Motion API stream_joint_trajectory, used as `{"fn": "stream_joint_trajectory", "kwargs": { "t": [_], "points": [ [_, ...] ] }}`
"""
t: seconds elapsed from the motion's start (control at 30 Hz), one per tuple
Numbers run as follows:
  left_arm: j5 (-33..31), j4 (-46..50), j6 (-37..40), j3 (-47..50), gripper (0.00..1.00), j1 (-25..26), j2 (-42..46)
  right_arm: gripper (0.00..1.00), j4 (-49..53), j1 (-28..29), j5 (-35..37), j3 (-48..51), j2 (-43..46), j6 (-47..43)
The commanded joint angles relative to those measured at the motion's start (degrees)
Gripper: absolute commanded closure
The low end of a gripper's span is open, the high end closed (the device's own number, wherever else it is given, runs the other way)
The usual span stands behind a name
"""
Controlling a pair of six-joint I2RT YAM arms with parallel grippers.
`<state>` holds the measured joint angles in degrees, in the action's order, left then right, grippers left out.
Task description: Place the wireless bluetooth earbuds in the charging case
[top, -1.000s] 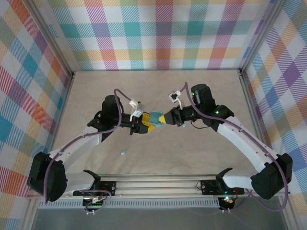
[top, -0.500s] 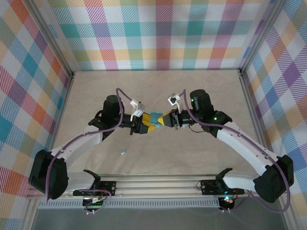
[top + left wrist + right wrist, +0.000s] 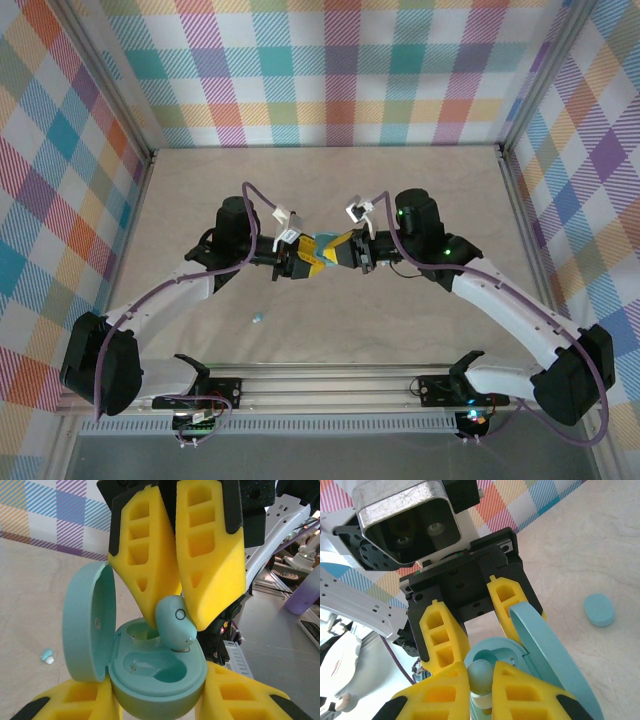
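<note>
Now the left hand (image 3: 157, 710) clamps the open charging case (image 3: 165, 676), while the right hand (image 3: 480, 680) pinches one earbud (image 3: 175, 622) at the far well's rim. Best to align it, press straight down, and release only once it is seated. A second earbud (image 3: 47, 656) lies on the desk (image 3: 30, 605).

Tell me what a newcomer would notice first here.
Mid-table, two yellow-fingered grippers meet tip to tip: the left gripper clamps a teal charging case with its lid hinged open. The right gripper pinches an earbud right at the case's wells. A loose earbud lies on the table, nearer the arm bases.
</note>
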<state>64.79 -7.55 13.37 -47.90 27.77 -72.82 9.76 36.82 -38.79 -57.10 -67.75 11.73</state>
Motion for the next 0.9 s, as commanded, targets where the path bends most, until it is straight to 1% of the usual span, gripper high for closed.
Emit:
{"fn": "stream_joint_trajectory", "kwargs": {
  "t": [0.0, 0.13, 0.3, 0.7, 0.87],
  "points": [
    [4.2, -3.0, 1.7, -1.8, 0.87, 1.4, 1.3, 0.86, 6.1, 0.5, 3.4, -1.1, 1.5, -5.5],
    [4.4, -3.0, 1.8, -1.9, 0.87, 1.4, 1.5, 0.86, 10.2, 0.0, 4.6, -2.1, 1.7, -8.8],
    [4.6, -2.9, 1.8, -2.1, 0.87, 1.4, 1.4, 0.86, 12.4, -0.5, 5.5, -2.9, 1.9, -10.7],
    [5.0, -2.9, 1.8, -2.8, 0.88, 1.4, 1.1, 0.86, 10.9, -1.9, 2.1, -2.2, 1.7, -10.3],
    [5.0, -2.9, 1.8, -3.1, 0.88, 1.5, 0.8, 0.83, 10.9, -2.1, 0.6, -2.5, 0.7, -9.4]
  ]
}}
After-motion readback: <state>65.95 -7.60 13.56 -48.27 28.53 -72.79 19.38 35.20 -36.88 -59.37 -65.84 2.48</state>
